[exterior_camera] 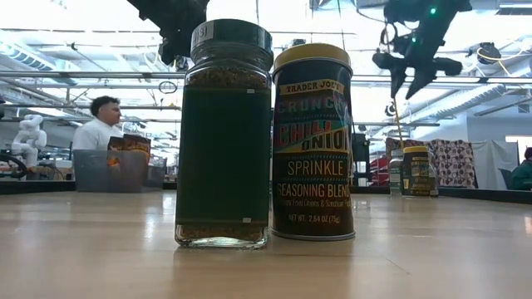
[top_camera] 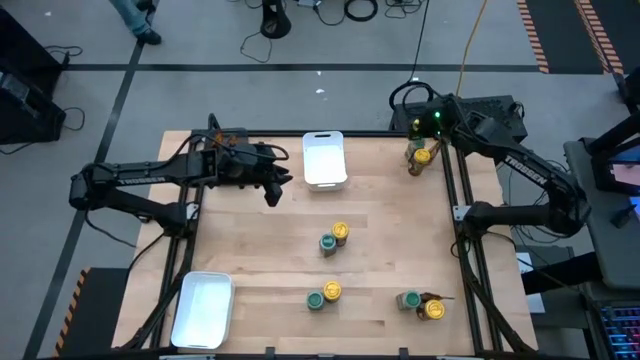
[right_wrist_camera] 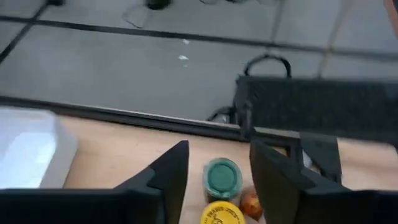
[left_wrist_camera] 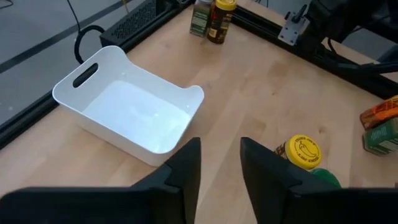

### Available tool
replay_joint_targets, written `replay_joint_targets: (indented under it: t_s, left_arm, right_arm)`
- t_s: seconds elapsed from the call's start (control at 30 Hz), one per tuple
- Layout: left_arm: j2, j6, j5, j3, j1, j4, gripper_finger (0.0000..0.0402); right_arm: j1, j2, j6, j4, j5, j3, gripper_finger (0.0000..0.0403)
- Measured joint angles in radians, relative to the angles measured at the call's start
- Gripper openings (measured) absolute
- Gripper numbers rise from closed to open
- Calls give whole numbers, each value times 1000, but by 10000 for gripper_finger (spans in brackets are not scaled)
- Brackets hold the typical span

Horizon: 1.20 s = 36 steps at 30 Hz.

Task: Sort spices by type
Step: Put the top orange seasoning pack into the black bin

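Closest to the low camera stand a green-lidded jar [exterior_camera: 223, 133] and a yellow-lidded jar [exterior_camera: 313, 141], touching side by side on the wooden surface [top_camera: 380, 240]. Above the surface, the left end effector [top_camera: 273, 190] hangs with its fingers open and holds nothing; a white tray [top_camera: 324, 159] lies just beside it, and the middle pair of jars [top_camera: 334, 239] lies farther out in front of it. The right end effector [top_camera: 422, 135] is also open, directly above another green-lidded jar [right_wrist_camera: 222, 177] and yellow-lidded one [right_wrist_camera: 222, 214] at the far corner. One more group stands near the front edge, well apart from both. A second tray [top_camera: 203, 310] lies at the front left corner.
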Motion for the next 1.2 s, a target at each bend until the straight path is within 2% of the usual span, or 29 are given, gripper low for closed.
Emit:
replay_joint_targets:
  t_s: [0.23,0.93,1.1,1.2]
  left_arm:
    - [0,0,0,0,0,-13,128]
    - [1,1,56,-1,0,-37,128]
    - [1,6,56,-1,0,-37,128]
    - [1,18,56,-1,0,-37,128]
  right_arm:
    - [-85,60,71,-61,25,0,192]
    - [-112,208,319,-181,33,-1,180]
    - [-111,230,378,-226,99,-12,180]
    - [-112,232,409,-211,98,-51,180]
